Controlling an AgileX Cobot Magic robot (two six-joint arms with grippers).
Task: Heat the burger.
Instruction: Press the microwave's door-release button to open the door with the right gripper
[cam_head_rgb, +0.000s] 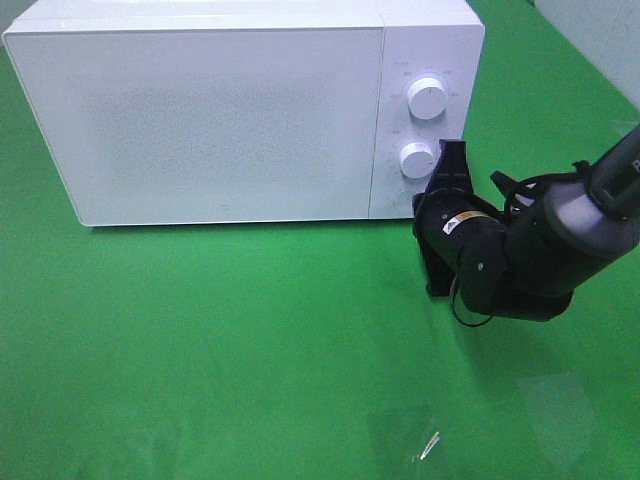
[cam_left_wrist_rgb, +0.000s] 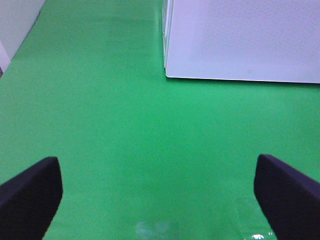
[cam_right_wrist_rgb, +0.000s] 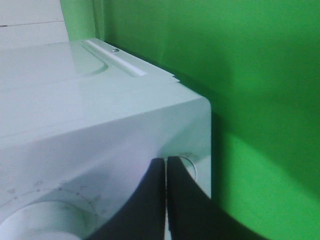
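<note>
The burger is out of view in all three views. A white microwave (cam_head_rgb: 220, 110) stands at the back of the green table with its door closed. My right gripper (cam_head_rgb: 451, 150) is shut with nothing in it, its tips against the control panel right beside the lower knob (cam_head_rgb: 417, 160). In the right wrist view the shut fingertips (cam_right_wrist_rgb: 159, 167) rest on the microwave's panel (cam_right_wrist_rgb: 100, 115), close to its edge, with that knob (cam_right_wrist_rgb: 35, 220) alongside. My left gripper (cam_left_wrist_rgb: 160, 200) is open and empty over bare green cloth, a short way in front of the microwave's corner (cam_left_wrist_rgb: 240, 40).
An upper knob (cam_head_rgb: 427, 97) sits above the lower one on the panel. Green cloth (cam_head_rgb: 250, 340) covers the table in front of the microwave. A small shiny scrap (cam_head_rgb: 430, 445) lies near the front edge. A white wall (cam_left_wrist_rgb: 15, 25) borders the cloth beyond the left gripper.
</note>
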